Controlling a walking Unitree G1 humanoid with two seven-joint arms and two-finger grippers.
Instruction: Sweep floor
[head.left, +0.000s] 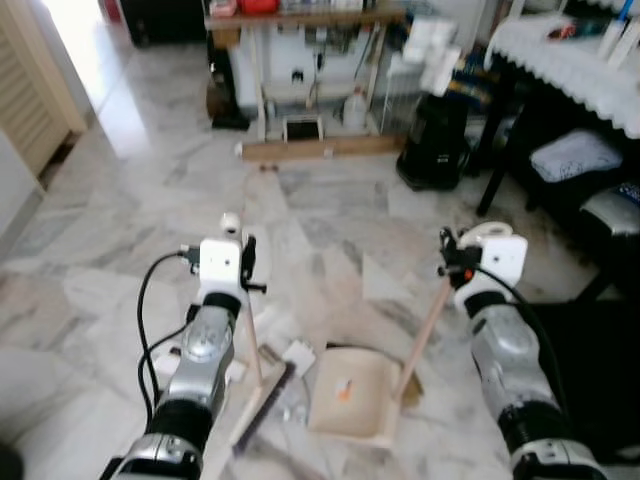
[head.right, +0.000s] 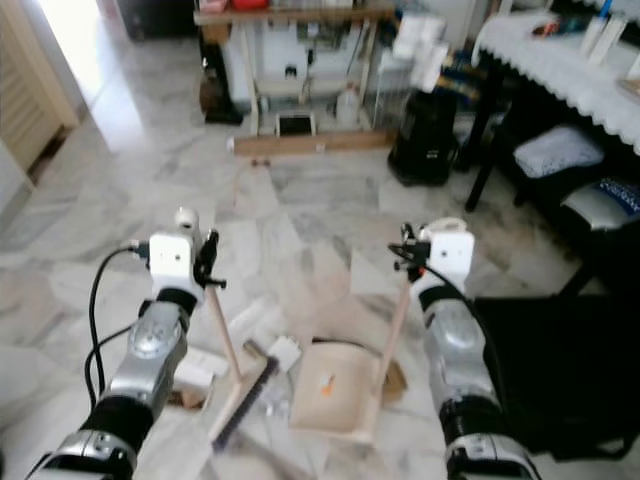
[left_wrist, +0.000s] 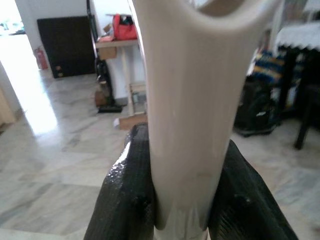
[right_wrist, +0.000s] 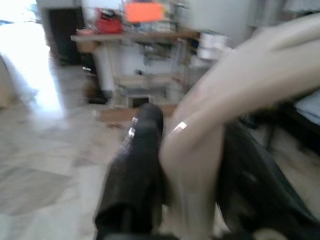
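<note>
Two silver, ribbed metallic forearms with black bands near the elbows, each ending in a white box-shaped wrist module above the left gripper (head.left: 247, 262) and right gripper (head.left: 447, 262) with black fingers (left_wrist: 127, 200); a black cable loops beside the left forearm.

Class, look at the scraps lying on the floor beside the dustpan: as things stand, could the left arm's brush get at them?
Probably yes. The left pincer grips the brush handle, its bristles already on the floor next to the scraps; nothing lies between them and the dustpan.
</note>
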